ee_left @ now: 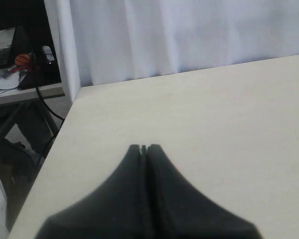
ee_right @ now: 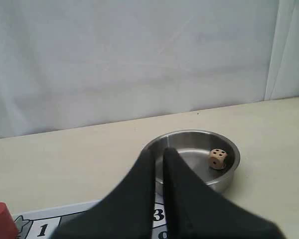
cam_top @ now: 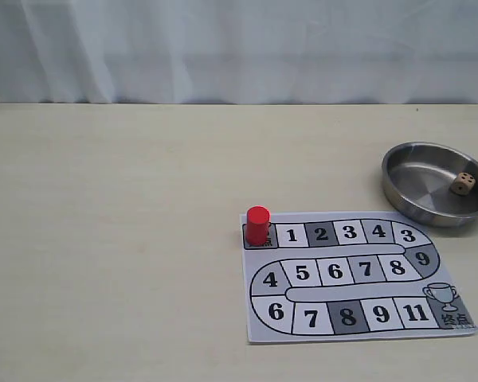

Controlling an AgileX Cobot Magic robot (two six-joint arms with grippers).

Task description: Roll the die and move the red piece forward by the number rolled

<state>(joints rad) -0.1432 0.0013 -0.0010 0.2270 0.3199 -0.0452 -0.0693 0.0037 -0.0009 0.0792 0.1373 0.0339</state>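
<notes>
The red piece (cam_top: pixel 257 225) stands upright on the start square at the top-left corner of the paper game board (cam_top: pixel 358 296). The tan die (cam_top: pixel 462 184) lies inside a shallow metal bowl (cam_top: pixel 390 187) just past the board's far right corner. No gripper shows in the exterior view. In the right wrist view my right gripper (ee_right: pixel 159 151) holds nothing, its jaws only a thin slit apart, short of the bowl (ee_right: pixel 189 135); the die (ee_right: pixel 218 159) shows four pips on top. The red piece (ee_right: pixel 0 221) sits at that view's corner. My left gripper (ee_left: pixel 144 147) is shut and empty over bare table.
The beige table (cam_top: pixel 111 239) runs to a white curtain (cam_top: pixel 239 48) at the back. In the left wrist view the table's side edge (ee_left: pixel 65 124) drops off to a floor with cables and clutter (ee_left: pixel 20 64).
</notes>
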